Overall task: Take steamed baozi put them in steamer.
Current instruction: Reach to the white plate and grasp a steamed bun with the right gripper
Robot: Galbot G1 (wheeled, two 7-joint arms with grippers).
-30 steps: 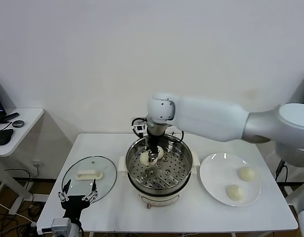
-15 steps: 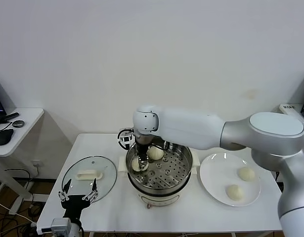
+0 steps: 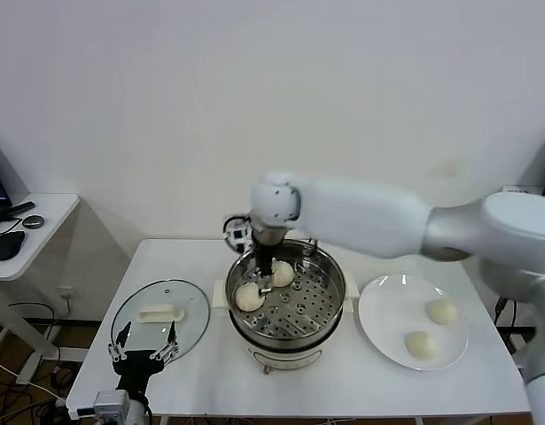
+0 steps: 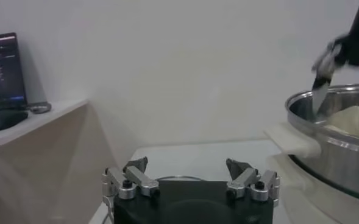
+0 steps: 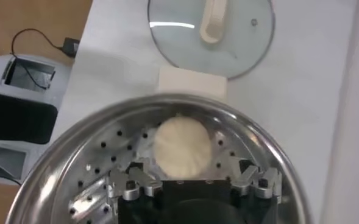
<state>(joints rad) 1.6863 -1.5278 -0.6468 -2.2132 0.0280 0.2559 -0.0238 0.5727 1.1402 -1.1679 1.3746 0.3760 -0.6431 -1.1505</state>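
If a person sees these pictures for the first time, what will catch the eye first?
First, the long white right arm, its open right gripper just above a bun on the steamer's perforated tray, a second bun behind it. Next, the white plate to the steamer's right with two buns. The left gripper waits open by the glass lid.

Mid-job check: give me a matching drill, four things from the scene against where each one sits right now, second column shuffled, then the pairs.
Things:
1. glass lid
2. right gripper
3. left gripper
4. white plate

Places:
A. holds two baozi, on the table on the robot's right side
B. open, inside the steamer above a released baozi
C. lying flat on the table, on the robot's left side of the steamer
D. open, idle at the near table edge by the lid

Pairs: 1-C, 2-B, 3-D, 4-A
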